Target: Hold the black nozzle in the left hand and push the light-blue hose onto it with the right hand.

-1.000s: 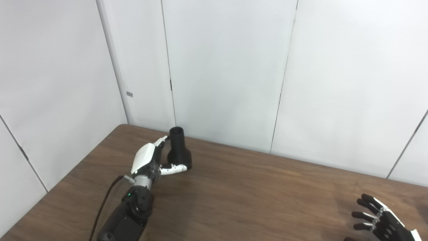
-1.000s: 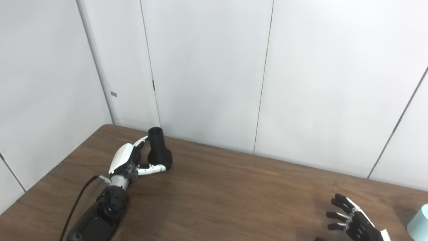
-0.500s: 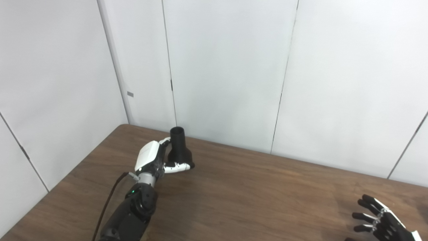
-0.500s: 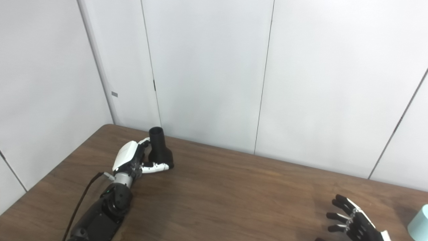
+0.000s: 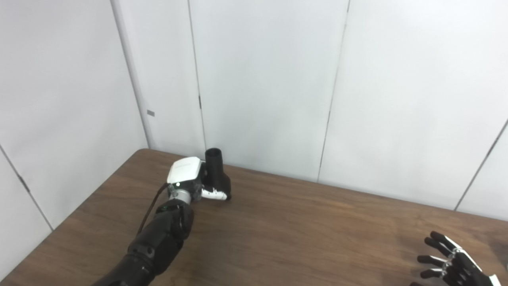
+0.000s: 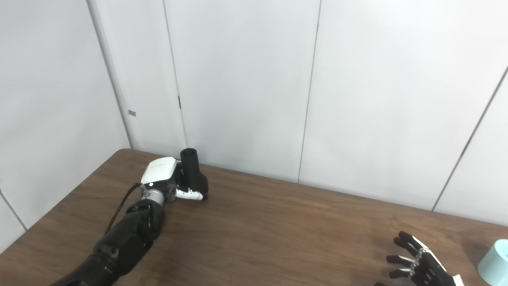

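fingers [image 5: 214,194] wrap flared base of upright matte black nozzle [image 5: 215,165].

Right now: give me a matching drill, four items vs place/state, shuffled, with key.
Items:
1. black nozzle
2. left hand
3. right hand
4. light-blue hose

States:
A. open, fingers spread, near the table's front right
B. at the right edge of the right eye view, cut off by the frame
C. upright near the table's far left, opening up
D. wrapped round the flared base

Pairs: 1-C, 2-D, 3-A, 4-B
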Controlling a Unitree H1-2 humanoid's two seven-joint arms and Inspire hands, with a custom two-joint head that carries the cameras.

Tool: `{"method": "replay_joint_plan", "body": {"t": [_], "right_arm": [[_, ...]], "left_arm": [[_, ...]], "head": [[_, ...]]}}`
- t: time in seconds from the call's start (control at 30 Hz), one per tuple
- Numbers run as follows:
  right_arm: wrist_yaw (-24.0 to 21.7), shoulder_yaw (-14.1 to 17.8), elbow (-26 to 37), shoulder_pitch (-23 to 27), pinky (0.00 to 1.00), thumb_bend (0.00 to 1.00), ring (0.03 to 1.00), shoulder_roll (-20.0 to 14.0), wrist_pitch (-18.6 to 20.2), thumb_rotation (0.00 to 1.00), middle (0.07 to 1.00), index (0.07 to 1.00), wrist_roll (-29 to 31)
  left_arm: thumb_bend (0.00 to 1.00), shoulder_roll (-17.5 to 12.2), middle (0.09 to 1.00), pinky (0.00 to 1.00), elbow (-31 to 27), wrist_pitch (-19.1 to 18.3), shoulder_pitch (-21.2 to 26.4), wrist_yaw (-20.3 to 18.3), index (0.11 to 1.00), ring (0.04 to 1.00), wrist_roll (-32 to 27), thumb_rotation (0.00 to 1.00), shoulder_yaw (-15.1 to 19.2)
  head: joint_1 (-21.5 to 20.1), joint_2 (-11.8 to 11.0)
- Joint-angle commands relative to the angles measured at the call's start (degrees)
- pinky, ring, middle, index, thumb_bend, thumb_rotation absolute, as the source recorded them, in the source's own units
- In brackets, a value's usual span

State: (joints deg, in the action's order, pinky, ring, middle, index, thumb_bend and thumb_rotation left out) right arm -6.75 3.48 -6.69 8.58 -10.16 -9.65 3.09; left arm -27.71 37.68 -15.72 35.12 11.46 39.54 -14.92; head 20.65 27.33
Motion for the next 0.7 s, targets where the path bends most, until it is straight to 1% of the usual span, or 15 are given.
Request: {"method": "replay_joint_plan", "body": {"t": [0.0,0.03,0.07,0.13,0.17,0.3,0.33,0.4,0.47,0.53,0.6,0.67], "right_arm": [[0.1,0.4,2.0,1.3,0.50,0.64,0.660,-0.4,-1.3,0.00,0.823,0.826,0.6],[0.1,0.4,2.1,1.3,0.50,0.65,0.661,-0.3,-1.1,0.00,0.824,0.827,0.7],[0.2,0.5,2.3,1.2,0.50,0.64,0.664,-0.2,-0.9,0.00,0.826,0.829,0.7],[0.3,0.6,2.5,1.2,0.50,0.65,0.665,-0.1,-0.7,0.00,0.825,0.833,0.7],[0.4,0.6,2.6,1.2,0.50,0.65,0.661,-0.2,-0.8,0.00,0.824,0.833,0.6],[0.5,0.6,2.7,1.1,0.50,0.64,0.657,-0.2,-1.1,0.00,0.817,0.833,0.3],[0.4,0.6,2.8,1.1,0.50,0.64,0.657,-0.1,-1.0,0.00,0.817,0.833,0.6],[0.2,0.6,2.7,1.2,0.50,0.64,0.661,-0.1,-1.1,0.00,0.818,0.838,0.9],[0.2,0.5,2.4,1.3,0.50,0.64,0.667,0.0,-1.3,0.00,0.826,0.845,0.9],[-0.1,0.6,1.6,1.4,0.51,0.65,0.669,0.1,-1.7,0.00,0.830,0.849,1.7],[-0.6,0.6,0.5,1.7,0.52,0.65,0.674,0.3,-2.4,0.00,0.840,0.859,2.6],[-0.4,0.4,-0.2,1.9,0.52,0.65,0.671,0.5,-2.8,0.00,0.840,0.851,2.5]], "left_arm": [[0.53,1.9,0.469,0.19,3.3,0.9,-3.8,-1.3,0.495,0.279,-1.7,0.01,-0.7],[0.53,2.1,0.472,0.18,3.8,1.7,-3.8,-0.4,0.491,0.257,-2.0,0.00,-0.5],[0.53,2.3,0.473,0.18,4.4,2.5,-3.9,0.4,0.488,0.260,-2.3,0.00,-0.2],[0.52,2.6,0.414,0.18,5.5,4.2,-3.9,2.2,0.504,0.270,-2.7,0.00,0.0],[0.52,2.9,0.408,0.19,6.0,5.1,-3.9,3.2,0.505,0.273,-3.0,0.00,0.1],[0.52,3.7,0.406,0.21,6.9,7.6,-4.2,5.5,0.507,0.298,-3.8,0.00,0.4],[0.52,3.9,0.406,0.21,6.7,9.0,-4.4,6.0,0.507,0.298,-4.4,0.00,0.5],[0.52,4.0,0.444,0.29,6.6,11.5,-4.7,6.6,0.501,0.383,-5.0,0.00,0.3],[0.52,4.2,0.479,0.36,6.7,13.6,-4.9,7.0,0.491,0.437,-5.6,0.00,0.4],[0.52,5.0,0.481,0.37,6.2,15.8,-5.4,7.2,0.491,0.439,-6.4,0.00,0.5],[0.52,5.5,0.463,0.35,5.5,17.3,-5.9,7.3,0.504,0.415,-6.8,0.00,0.2],[0.51,6.0,0.470,0.35,4.7,18.9,-6.4,7.6,0.511,0.400,-6.8,0.00,-0.4]], "head": [[-0.3,0.1],[-0.4,0.1],[-0.6,0.2],[-0.7,0.3],[-0.6,0.3],[-0.6,0.4],[-0.8,0.6],[-1.2,0.7],[-2.1,0.9],[-3.1,1.1],[-4.5,1.3],[-6.2,1.5]]}}
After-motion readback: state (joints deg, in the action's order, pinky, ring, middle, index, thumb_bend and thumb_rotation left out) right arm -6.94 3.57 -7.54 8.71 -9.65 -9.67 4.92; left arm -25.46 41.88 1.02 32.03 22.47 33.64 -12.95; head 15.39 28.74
